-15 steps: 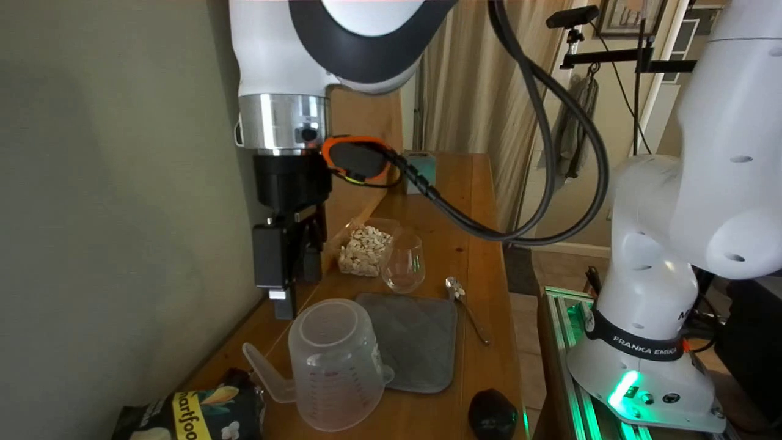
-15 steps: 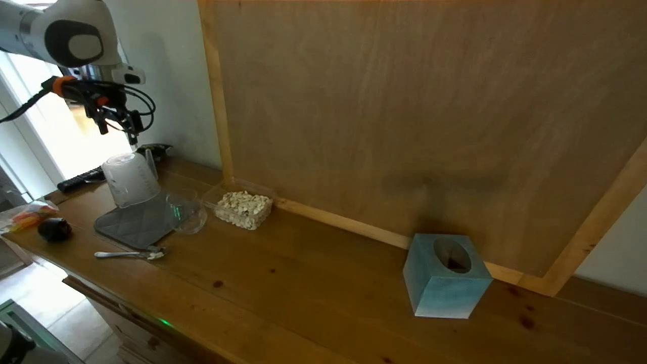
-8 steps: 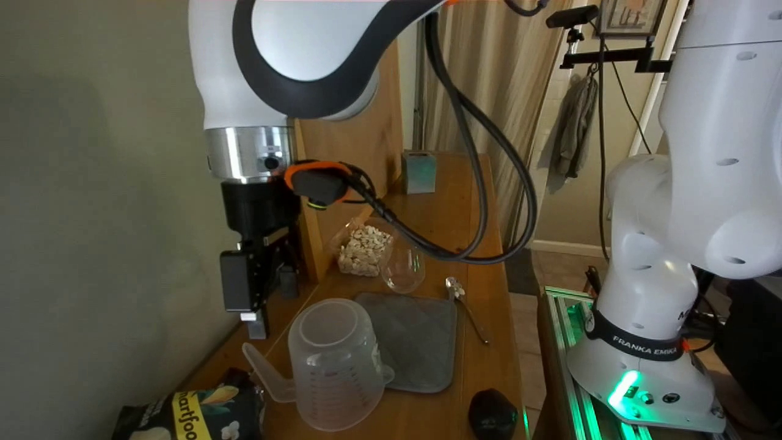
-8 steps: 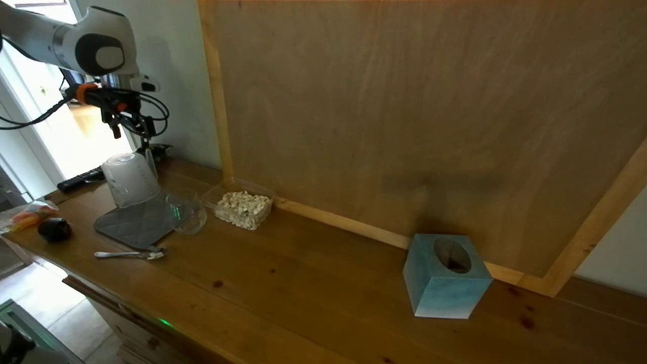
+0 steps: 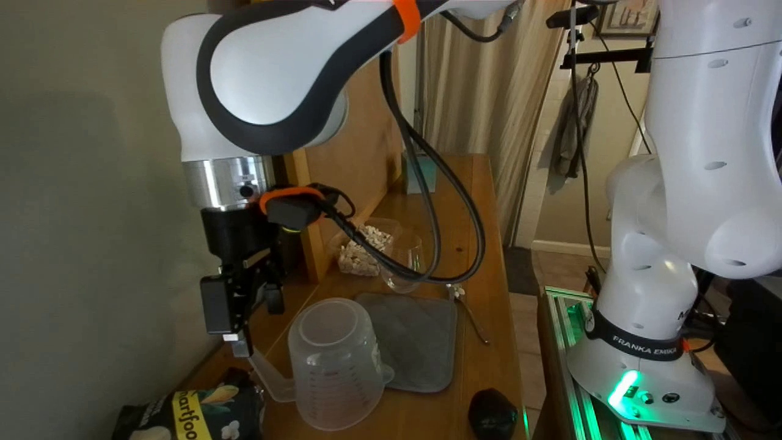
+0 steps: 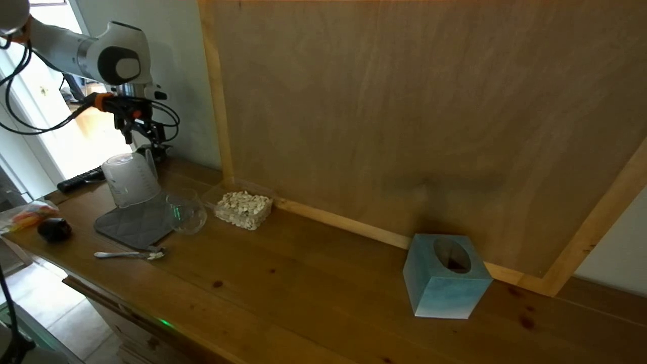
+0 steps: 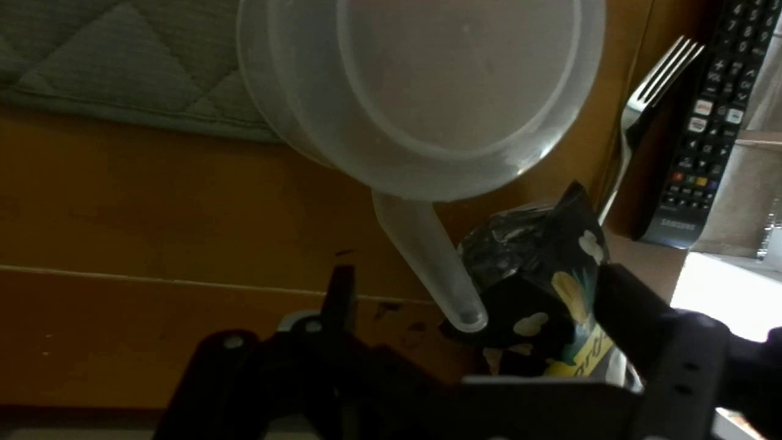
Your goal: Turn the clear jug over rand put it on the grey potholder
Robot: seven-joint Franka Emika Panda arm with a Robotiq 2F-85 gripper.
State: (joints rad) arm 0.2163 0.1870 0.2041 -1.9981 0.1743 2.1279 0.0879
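Observation:
The clear jug (image 5: 336, 366) stands upside down, base up and wide rim down, beside the grey potholder (image 5: 421, 342). Its rim overlaps the potholder's edge in view; I cannot tell how much rests on it. Both also show in an exterior view: jug (image 6: 130, 179), potholder (image 6: 129, 225). The jug's handle (image 7: 434, 263) slants up toward the wall side. My gripper (image 7: 477, 272) is open and empty, its fingers (image 7: 340, 299) wide apart. In the wrist view the handle's end shows between them. In an exterior view the gripper (image 5: 258, 324) is just above the handle's end.
A black snack bag (image 7: 531, 275) lies below the handle, by the wall. A fork (image 7: 641, 104) and remote (image 7: 708, 134) lie past the jug. A drinking glass (image 6: 186, 215), oats tub (image 6: 243, 210) and spoon (image 6: 121, 255) surround the potholder. A dark round object (image 5: 492, 415) sits near the front edge.
My gripper has moved down and toward the wall, from above the jug's side to the handle's end. It stays open. The jug and potholder have not moved.

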